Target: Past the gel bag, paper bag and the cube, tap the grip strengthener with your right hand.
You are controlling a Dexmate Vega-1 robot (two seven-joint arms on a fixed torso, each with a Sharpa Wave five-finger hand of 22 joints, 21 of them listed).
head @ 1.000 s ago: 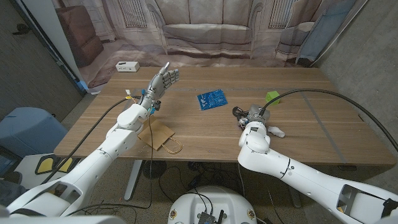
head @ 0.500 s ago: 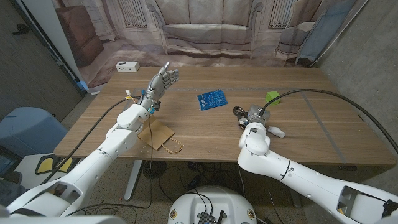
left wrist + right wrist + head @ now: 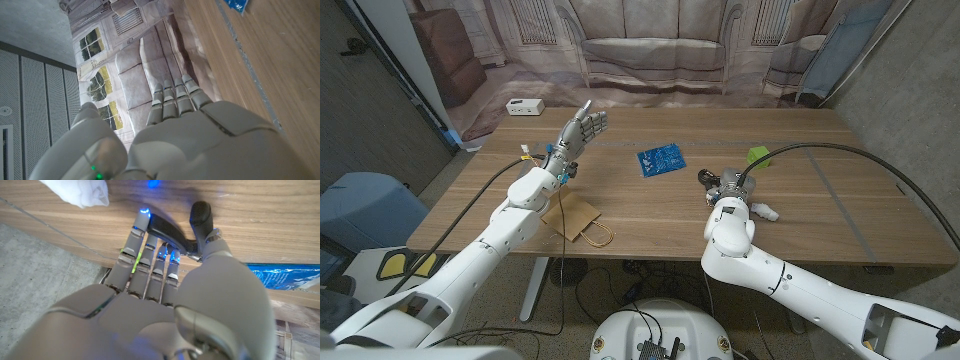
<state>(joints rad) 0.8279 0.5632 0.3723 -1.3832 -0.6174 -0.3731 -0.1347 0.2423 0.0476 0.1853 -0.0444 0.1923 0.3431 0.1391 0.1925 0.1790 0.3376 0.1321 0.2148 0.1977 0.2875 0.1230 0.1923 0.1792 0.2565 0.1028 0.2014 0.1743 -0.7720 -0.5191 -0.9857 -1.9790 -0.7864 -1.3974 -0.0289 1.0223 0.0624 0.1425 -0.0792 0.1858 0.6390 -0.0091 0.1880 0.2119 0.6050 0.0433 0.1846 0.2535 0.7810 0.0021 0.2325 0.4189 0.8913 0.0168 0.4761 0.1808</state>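
Observation:
The black grip strengthener (image 3: 704, 178) lies on the table just left of my right hand (image 3: 729, 184), which hides most of it. In the right wrist view my right hand (image 3: 165, 290) reaches over the strengthener's black handles (image 3: 167, 230), fingers (image 3: 137, 235) mostly closed, with one fingertip on a handle. The blue gel bag (image 3: 661, 160) lies beyond, mid-table, and its edge shows as the gel bag (image 3: 285, 277). The brown paper bag (image 3: 575, 219) lies near the front left. The green cube (image 3: 757, 155) sits right of my right hand. My left hand (image 3: 582, 128) is raised, fingers straight, holding nothing.
A crumpled white object (image 3: 766, 211) lies close to the right of my right arm, also seen as the white object (image 3: 80, 192). A small white box (image 3: 525, 106) sits at the table's back left. The table's bare wood (image 3: 820, 200) stretches to the right.
My right hand has edged slightly further onto the grip strengthener. The left arm and the other objects have not moved.

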